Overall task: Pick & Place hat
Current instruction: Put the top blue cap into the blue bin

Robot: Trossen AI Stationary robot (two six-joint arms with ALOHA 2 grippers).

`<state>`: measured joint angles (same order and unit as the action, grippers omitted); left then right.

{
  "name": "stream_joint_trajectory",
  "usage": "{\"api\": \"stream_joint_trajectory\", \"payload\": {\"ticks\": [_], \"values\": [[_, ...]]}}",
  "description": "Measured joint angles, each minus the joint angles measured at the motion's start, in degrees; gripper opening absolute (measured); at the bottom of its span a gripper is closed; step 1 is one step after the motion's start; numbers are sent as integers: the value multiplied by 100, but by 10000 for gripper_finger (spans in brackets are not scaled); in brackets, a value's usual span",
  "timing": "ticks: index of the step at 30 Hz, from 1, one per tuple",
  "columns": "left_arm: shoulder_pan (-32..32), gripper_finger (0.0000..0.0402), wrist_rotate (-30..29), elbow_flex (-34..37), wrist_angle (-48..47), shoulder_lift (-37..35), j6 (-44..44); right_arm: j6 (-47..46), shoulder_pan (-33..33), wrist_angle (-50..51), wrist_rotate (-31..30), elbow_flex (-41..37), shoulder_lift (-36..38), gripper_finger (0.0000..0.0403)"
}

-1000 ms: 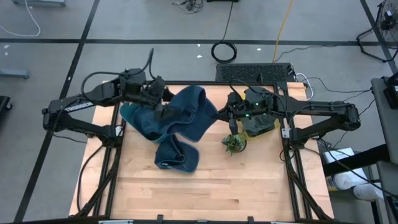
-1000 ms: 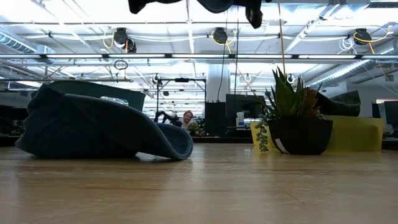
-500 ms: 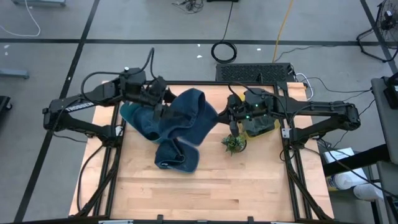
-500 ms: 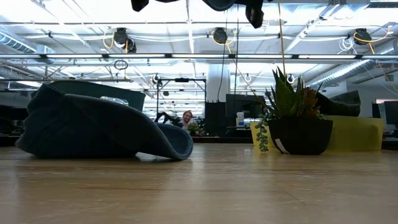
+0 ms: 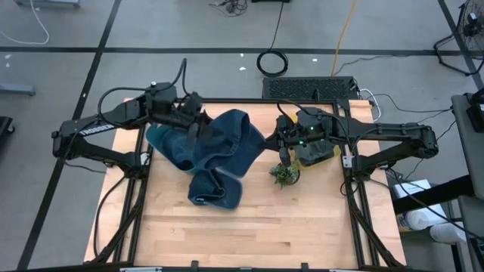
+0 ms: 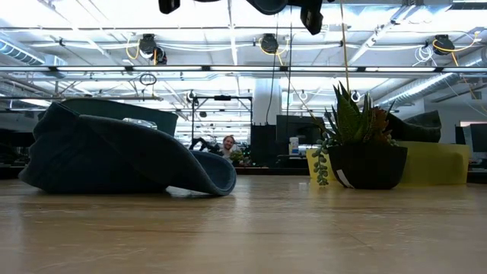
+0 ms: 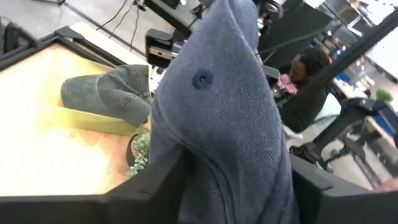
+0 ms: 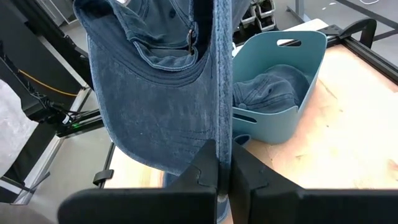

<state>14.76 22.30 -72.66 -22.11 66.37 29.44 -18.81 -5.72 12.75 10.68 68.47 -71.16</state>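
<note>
No legible text, label, brand, number or sign was found in any view; none could be read on the hats, bins or arms.

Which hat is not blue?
The grey-green hat, lying on the yellow tray. The hanging blue hat and the hat in the teal basket are both blue.
</note>
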Motion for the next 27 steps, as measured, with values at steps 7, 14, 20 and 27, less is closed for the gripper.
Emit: {"api": "stream_joint_trajectory", "payload": {"ticks": [7,14,20,27], "values": [[30,98,-27,0,9,0,559,0,0,164,-9,0,0,0],[26,10,16,0,7,0,534,-105,0,335,-11,0,0,0],[26,5,16,2,5,-30,518,-136,-17,218,-15,0,0,15],[22,3,-346,-848,-1154,-76,175,-161,-237,475,-24,0,179,108]]}}
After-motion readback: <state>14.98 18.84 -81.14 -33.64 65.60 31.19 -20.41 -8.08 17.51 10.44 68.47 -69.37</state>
